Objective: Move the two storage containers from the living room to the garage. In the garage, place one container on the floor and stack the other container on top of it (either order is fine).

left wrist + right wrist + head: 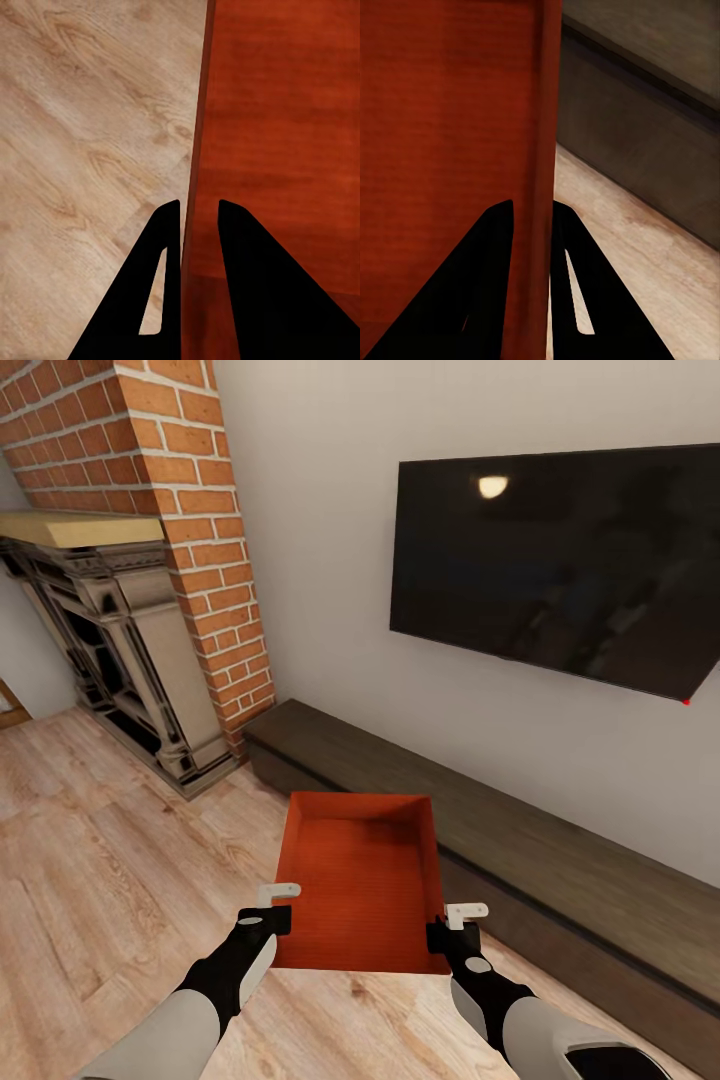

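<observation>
- The orange-red storage container (362,875) hangs level above the wood plank floor (110,880), beside the long dark cabinet (560,870).
- Left gripper (272,908) and right gripper (452,925) each have jaws pinched onto a near-corner side wall; opposite grips likely keep it flat for carrying.

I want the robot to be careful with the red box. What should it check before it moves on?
1. Left tool pinching the box wall: ok, a finger sits on each side.
2. Right tool pinching the opposite wall: ok.
3. Box level: ok, it looks flat in the head view.
4. Box empty: ok, nothing inside.
5. Room beside the low cabinet: cannot tell, it runs close along the right side.
6. Second box found: cannot tell.
</observation>
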You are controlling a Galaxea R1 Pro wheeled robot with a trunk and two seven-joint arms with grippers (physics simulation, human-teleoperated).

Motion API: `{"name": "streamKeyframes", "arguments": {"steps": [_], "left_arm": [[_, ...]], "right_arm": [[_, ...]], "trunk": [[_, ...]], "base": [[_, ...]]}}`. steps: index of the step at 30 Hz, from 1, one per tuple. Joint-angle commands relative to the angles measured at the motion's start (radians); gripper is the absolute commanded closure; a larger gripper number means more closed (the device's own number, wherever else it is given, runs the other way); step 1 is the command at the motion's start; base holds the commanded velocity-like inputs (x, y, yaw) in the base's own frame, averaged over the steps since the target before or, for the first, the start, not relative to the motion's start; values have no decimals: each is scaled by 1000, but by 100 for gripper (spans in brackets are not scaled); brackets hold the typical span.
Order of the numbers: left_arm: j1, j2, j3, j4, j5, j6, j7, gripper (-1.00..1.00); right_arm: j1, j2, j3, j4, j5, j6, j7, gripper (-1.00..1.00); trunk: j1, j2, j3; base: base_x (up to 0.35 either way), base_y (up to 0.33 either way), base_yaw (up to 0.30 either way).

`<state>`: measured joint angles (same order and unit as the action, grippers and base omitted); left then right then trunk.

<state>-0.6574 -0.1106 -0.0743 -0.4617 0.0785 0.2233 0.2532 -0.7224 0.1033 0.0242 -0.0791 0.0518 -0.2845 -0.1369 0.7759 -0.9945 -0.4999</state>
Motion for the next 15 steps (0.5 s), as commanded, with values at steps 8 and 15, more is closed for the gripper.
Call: {"name": "streamKeyframes", "arguments": {"steps": [8, 15], "left_arm": [[-1, -3, 5, -15, -6, -49, 12, 100], [-1, -3, 6, -5, -4, -50, 11, 100]], "right_arm": [[0, 6, -20, 4, -3, -2, -4, 100], [0, 6, -20, 4, -4, -2, -5, 100]], "trunk": [[0, -1, -1], [0, -1, -1]], "base": [[0, 0, 0], [0, 0, 0]]}}
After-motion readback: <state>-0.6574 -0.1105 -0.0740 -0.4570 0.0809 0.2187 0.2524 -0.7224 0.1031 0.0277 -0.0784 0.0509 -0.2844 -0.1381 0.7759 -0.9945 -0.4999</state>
